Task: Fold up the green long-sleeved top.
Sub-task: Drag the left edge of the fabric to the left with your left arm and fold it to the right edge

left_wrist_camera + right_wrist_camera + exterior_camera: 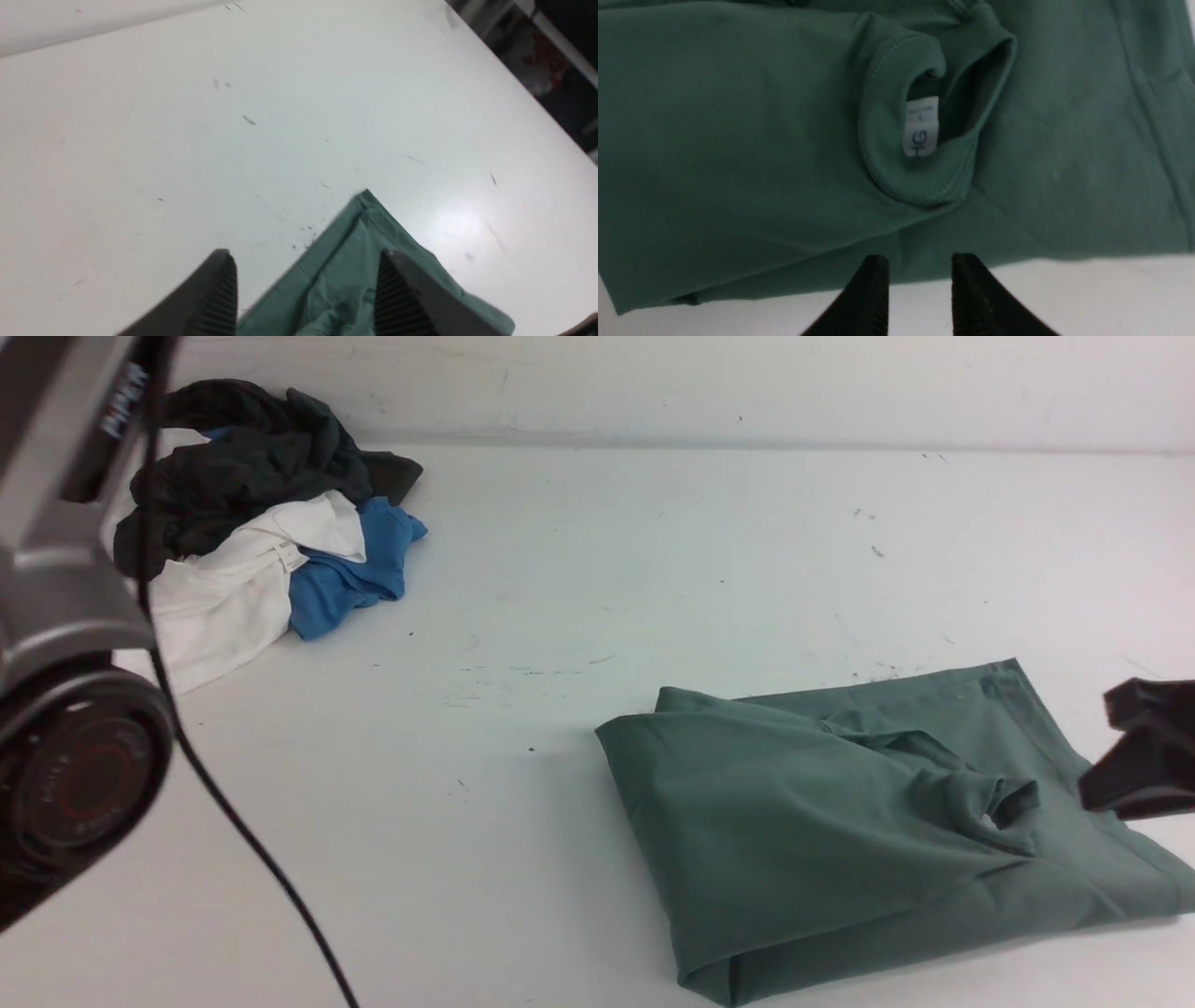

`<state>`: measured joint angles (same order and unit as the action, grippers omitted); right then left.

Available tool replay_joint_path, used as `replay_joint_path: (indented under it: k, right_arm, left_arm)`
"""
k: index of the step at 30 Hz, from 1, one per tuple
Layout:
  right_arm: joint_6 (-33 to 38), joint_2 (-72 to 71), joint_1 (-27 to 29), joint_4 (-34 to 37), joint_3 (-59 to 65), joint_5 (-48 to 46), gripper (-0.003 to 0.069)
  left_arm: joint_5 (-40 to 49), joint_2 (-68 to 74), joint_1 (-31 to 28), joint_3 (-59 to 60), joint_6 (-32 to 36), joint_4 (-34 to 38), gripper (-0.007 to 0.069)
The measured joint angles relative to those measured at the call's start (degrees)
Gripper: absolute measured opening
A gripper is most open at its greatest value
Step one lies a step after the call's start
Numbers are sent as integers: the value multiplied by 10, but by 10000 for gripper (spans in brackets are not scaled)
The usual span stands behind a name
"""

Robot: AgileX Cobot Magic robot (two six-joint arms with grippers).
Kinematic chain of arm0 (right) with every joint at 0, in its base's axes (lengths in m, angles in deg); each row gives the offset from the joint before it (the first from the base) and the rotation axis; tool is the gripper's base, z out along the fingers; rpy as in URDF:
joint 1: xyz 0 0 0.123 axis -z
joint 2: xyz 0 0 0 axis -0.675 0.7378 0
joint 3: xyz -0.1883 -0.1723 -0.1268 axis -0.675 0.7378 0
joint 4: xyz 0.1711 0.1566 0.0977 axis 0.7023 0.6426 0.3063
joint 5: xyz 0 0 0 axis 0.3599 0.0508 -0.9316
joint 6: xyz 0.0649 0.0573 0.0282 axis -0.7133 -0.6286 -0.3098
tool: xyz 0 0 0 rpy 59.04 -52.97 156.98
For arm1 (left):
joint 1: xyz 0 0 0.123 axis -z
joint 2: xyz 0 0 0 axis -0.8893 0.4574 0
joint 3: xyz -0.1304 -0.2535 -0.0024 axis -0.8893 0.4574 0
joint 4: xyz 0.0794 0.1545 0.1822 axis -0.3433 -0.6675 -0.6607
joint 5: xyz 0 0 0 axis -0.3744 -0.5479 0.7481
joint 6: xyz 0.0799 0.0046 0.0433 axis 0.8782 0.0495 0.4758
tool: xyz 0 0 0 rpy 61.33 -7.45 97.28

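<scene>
A: Where's the green long-sleeved top [840,831]?
B: Folded flat on the white table [653,569], near right; neck tag [921,126] showing.
A: The 2 grippers?
B: Left gripper [306,289] and right gripper [920,289]: jaws apart, holding nothing.
A: Anything else?
B: Pile of clothes [261,513], far left.

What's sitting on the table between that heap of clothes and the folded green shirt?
Nothing: in the front view, only bare white table with a few dark specks separates the heap of clothes from the green long-sleeved top.
</scene>
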<state>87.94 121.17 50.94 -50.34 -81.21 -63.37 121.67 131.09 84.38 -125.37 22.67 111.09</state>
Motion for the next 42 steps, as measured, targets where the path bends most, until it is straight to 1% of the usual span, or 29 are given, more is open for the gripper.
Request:
replay_joint_path:
  k: [1,2,3,4,5,6,7,8,9,10,12,15,19,21,23,24,25,26,27,29,30,36,37,39,42]
  right_arm:
    - [7,20,-9,0,-11,6,250]
    - [10,24,-13,-1,-13,7,257]
    - [15,59,-32,-7,-35,17,312]
    - [16,78,-47,-19,-49,25,344]
    - [16,96,-56,-30,-64,28,363]
    - [16,96,-59,-33,-64,29,368]
    - [16,119,-71,-60,-91,32,398]
    - [8,142,-79,-87,-111,32,421]
    - [6,145,-81,-91,-115,32,428]
    - [-14,166,-84,-112,-142,27,449]
    - [-46,193,-85,-131,-174,12,476]
    - [-65,233,-86,-136,-204,-24,498]
    - [-66,277,-89,-134,-217,-36,502]
    - [-66,290,-90,-133,-222,-39,496]
    - [-66,308,-91,-128,-235,-53,449]
    - [-66,310,-91,-126,-240,-59,400]
    - [-66,311,-91,-125,-241,-60,400]
    - [-66,312,-91,-124,-246,-65,344]
    - [-66,313,-91,-124,-258,-71,232]
    - [-66,312,-91,-126,-284,-75,97]
    - [-66,312,-91,-127,-286,-75,92]
    - [-70,281,-91,-199,-330,-76,91]
    - [-70,280,-91,-202,-331,-76,91]
    - [-88,283,-91,-237,-331,-77,91]
    - [-113,302,-91,-261,-327,-76,92]
  left_arm:
    - [0,-12,-9,17,-1,7,294]
    - [0,-14,-11,21,-1,9,286]
    - [0,-34,-19,65,6,15,218]
    - [0,-50,-20,106,11,17,167]
    - [0,-60,-20,136,20,17,132]
    - [0,-62,-20,144,22,17,124]
    - [0,-78,-20,198,39,17,68]
    - [0,-89,-20,241,53,17,33]
    - [0,-91,-20,247,56,16,29]
    - [0,-103,-20,293,66,11,6]
    - [0,-113,-22,331,73,-2,-4]
    - [1,-118,-26,349,75,-12,-4]
    - [0,-119,-31,350,75,-17,-4]
    - [-1,-119,-31,350,75,-18,-4]
    - [-1,-119,-31,350,75,-18,-4]
    - [-1,-119,-31,350,75,-18,-4]
    - [-1,-119,-31,350,75,-18,-4]
    - [-1,-119,-31,350,75,-18,-4]
    - [-1,-119,-31,350,75,-18,-4]
    - [-1,-119,-31,350,75,-18,-4]
    - [-1,-119,-31,350,75,-18,-4]
    - [-1,-119,-31,350,75,-19,-4]
    - [-1,-119,-31,350,75,-19,-4]
    - [-1,-119,-31,350,75,-20,-4]
    - [-1,-119,-31,350,75,-20,-4]
